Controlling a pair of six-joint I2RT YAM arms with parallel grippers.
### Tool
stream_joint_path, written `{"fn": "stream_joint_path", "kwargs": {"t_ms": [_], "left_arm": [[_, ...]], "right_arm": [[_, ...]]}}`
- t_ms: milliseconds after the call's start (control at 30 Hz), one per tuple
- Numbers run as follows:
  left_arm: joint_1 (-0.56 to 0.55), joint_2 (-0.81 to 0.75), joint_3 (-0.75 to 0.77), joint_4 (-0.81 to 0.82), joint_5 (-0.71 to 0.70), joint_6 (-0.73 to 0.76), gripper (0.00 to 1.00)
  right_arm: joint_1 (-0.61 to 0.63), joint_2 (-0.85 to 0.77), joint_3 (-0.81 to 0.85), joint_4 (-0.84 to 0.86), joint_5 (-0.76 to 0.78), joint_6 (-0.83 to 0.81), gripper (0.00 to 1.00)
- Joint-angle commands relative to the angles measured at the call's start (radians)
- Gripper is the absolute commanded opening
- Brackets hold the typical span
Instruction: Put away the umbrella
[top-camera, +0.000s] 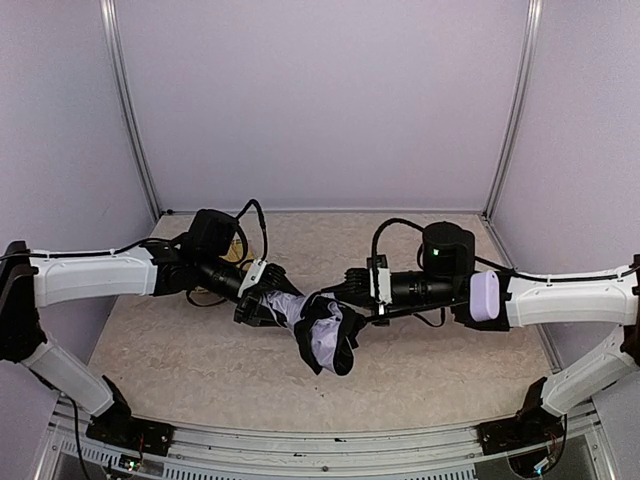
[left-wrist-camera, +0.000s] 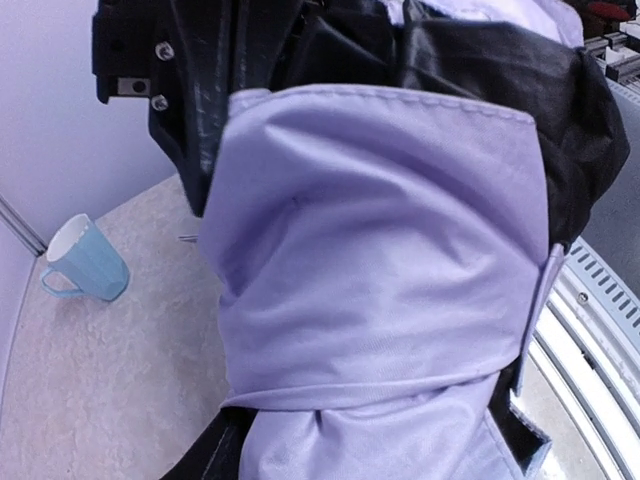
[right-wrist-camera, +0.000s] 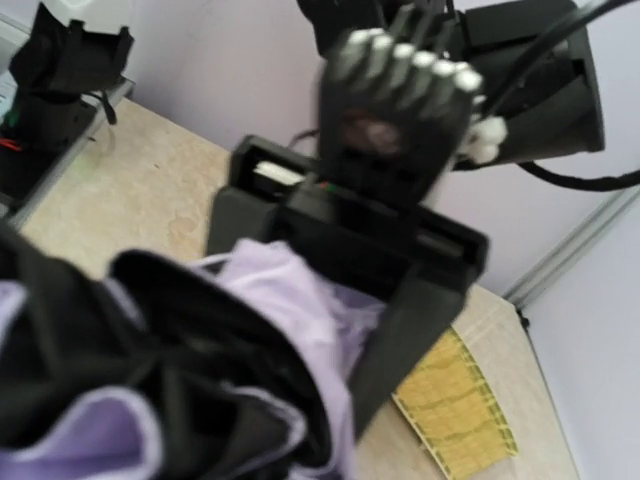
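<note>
Left gripper (top-camera: 270, 305) clamped on umbrella (top-camera: 325, 338): crumpled lavender fabric, black folds, thin black shaft. Right gripper (top-camera: 352, 288) clenched shut; contents unclear.

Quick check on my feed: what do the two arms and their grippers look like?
The left arm and right arm both have white link shells, black joints and black cylindrical wrist housings. Black cables loop over each wrist. A small green light shows on the right housing. The left gripper and right gripper are black, each behind a small white block.
</note>
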Motion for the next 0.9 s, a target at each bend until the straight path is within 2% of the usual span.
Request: {"fn": "stream_joint_path", "kwargs": {"t_ms": [0, 133, 267, 467, 633, 733, 867], "left_arm": [[-0.035, 0.068, 0.013, -0.105, -0.098, 0.052, 0.00], [-0.040, 0.130, 0.006, -0.044, -0.221, -0.049, 0.00], [-0.031, 0.194, 0.011, 0.012, -0.379, -0.170, 0.00], [-0.019, 0.223, -0.014, 0.072, -0.578, -0.281, 0.00], [-0.022, 0.257, -0.010, 0.061, -0.701, -0.290, 0.00], [-0.011, 0.278, -0.008, 0.059, -0.730, -0.289, 0.00], [0.012, 0.299, -0.004, 0.063, -0.792, -0.290, 0.00]], "right_arm": [[0.000, 0.044, -0.029, 0.138, 0.127, 0.034, 0.00], [-0.068, 0.134, -0.071, 0.342, 0.085, 0.160, 0.00], [-0.131, 0.315, -0.110, 0.577, 0.024, 0.283, 0.00], [-0.186, 0.511, -0.097, 0.721, 0.029, 0.414, 0.02], [-0.236, 0.564, -0.146, 0.747, 0.108, 0.475, 0.19], [-0.253, 0.500, -0.215, 0.711, 0.215, 0.486, 0.37], [-0.272, 0.391, -0.297, 0.580, 0.397, 0.509, 0.48]]}}
